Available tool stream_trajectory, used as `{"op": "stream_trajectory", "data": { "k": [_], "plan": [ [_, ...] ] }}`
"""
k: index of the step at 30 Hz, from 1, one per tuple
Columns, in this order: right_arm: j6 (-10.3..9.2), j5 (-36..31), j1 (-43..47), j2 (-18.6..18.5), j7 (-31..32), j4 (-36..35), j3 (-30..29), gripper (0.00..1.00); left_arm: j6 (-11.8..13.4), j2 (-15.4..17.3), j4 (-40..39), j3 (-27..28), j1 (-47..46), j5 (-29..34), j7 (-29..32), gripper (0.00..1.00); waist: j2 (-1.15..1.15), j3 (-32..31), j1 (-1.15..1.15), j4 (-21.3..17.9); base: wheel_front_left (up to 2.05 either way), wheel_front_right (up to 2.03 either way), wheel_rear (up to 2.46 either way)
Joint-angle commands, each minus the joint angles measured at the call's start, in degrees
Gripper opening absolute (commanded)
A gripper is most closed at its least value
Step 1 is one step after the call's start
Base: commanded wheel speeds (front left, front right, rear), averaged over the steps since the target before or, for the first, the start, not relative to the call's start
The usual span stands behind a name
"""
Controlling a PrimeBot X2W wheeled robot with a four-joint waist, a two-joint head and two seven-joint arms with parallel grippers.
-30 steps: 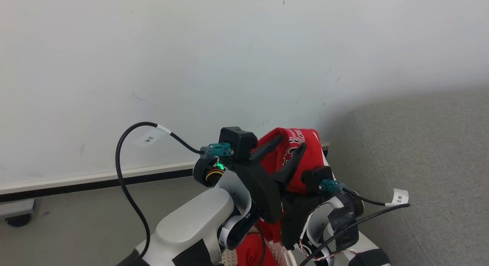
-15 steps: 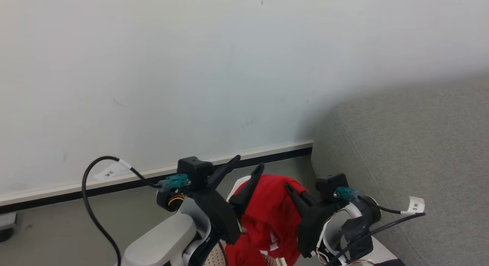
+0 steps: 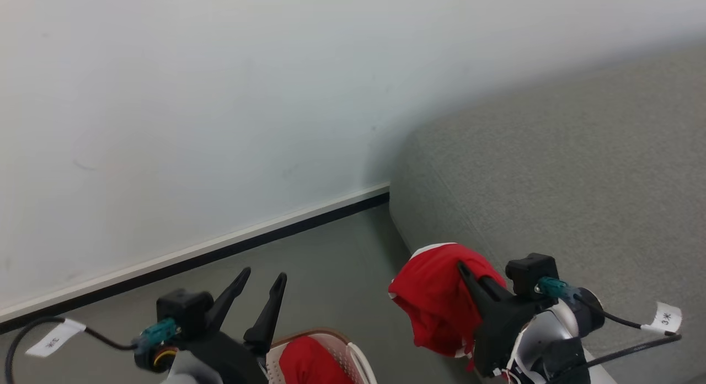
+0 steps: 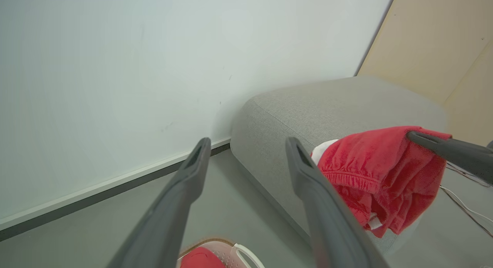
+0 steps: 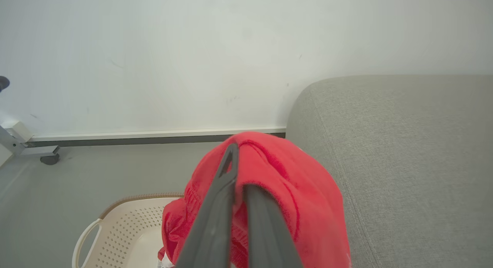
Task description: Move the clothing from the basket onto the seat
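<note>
Soft red clothing (image 3: pixel 436 301) drapes over the right gripper (image 3: pixel 463 269), pinched between its closed fingers, at the rounded edge of the grey woven seat (image 3: pixel 551 180) — left gripper (image 3: pixel 263 276) spread wide, empty, above the perforated cream basket (image 5: pixel 127 225).

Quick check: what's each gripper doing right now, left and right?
Left gripper: open, holding nothing.
Right gripper: shut on the red garment, lifted beside the seat.
</note>
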Motion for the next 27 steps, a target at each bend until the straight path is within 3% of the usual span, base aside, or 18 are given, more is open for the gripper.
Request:
{"op": "stream_trajectory", "data": {
  "k": [1, 4, 12, 27],
  "plan": [
    [0.02, -0.56, 1.02, -0.59, 0.37, -1.42, -0.52, 0.0, 0.76, 0.81, -1.27, 1.18, 2.41, 1.05, -0.27, 1.0, 0.0, 2.4, 0.0, -4.44, 0.0, 0.0, 0.0],
    [0.02, -1.51, 3.31, -0.56, 2.07, -5.29, -2.49, 0.0, 3.28, 2.77, -6.8, 5.47, 8.21, 4.05, -0.28, 1.0, 0.0, 4.16, 0.0, -8.26, 0.0, 0.0, 0.0],
    [0.02, -3.01, 6.52, 0.91, 3.05, -9.53, -5.13, 0.0, 4.74, 4.99, -12.85, 7.79, 13.79, 7.43, -0.24, 1.0, 0.0, 7.32, 0.0, -15.58, 0.0, 0.0, 0.0],
    [0.02, -5.99, 9.69, 4.25, 0.72, -12.83, -11.12, 0.0, 2.49, 3.52, -13.11, 5.29, 7.76, 9.97, 1.5, 1.0, 0.0, 13.73, 0.0, -17.3, 0.0, 0.0, 0.0]
  ]
}}
